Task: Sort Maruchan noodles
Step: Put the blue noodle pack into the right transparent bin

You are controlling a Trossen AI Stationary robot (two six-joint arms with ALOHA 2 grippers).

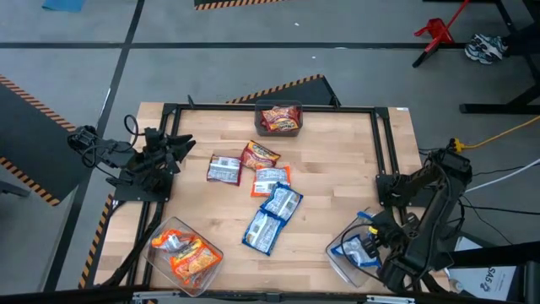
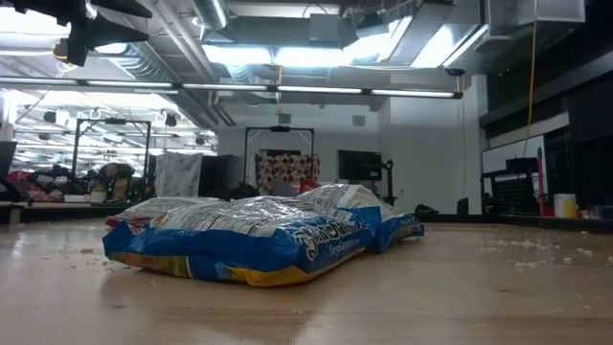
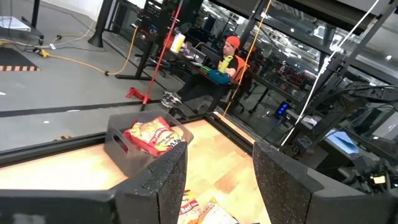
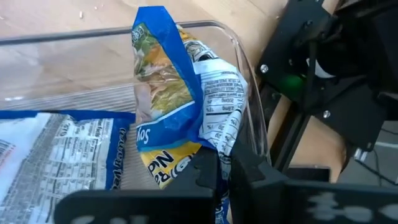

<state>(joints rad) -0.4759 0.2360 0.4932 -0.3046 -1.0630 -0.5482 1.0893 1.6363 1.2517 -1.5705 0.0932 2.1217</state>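
Several Maruchan noodle packets lie loose mid-table: a red-orange one (image 1: 261, 154), a silver-and-red one (image 1: 224, 169) and two blue-and-white ones (image 1: 283, 201) (image 1: 263, 230), the blue ones also in the low view (image 2: 259, 240). My right gripper (image 4: 229, 171) (image 1: 371, 232) is shut on a blue-and-white packet (image 4: 180, 93) over the clear bin (image 4: 249, 74) at the near right, where another blue packet (image 4: 56, 149) lies flat. My left gripper (image 3: 217, 186) stands open and level at the table's left side (image 1: 169, 156), with nothing between its fingers. My right gripper pinches the blue-and-white packet's crumpled end (image 4: 214, 146) between its two fingers (image 4: 208, 171). The fingers slant steeply down from above. The packet hangs below them into the clear bin, bent and crinkled; whether its lower end rests on the bin's floor I cannot tell.
A dark bin (image 1: 278, 118) with red-orange packets stands at the far edge, middle. A clear bin (image 1: 186, 253) with orange packets sits at the near left. A black frame (image 1: 380, 143) runs around the table's far and side edges. A seated person (image 3: 227, 59) shows beyond the table.
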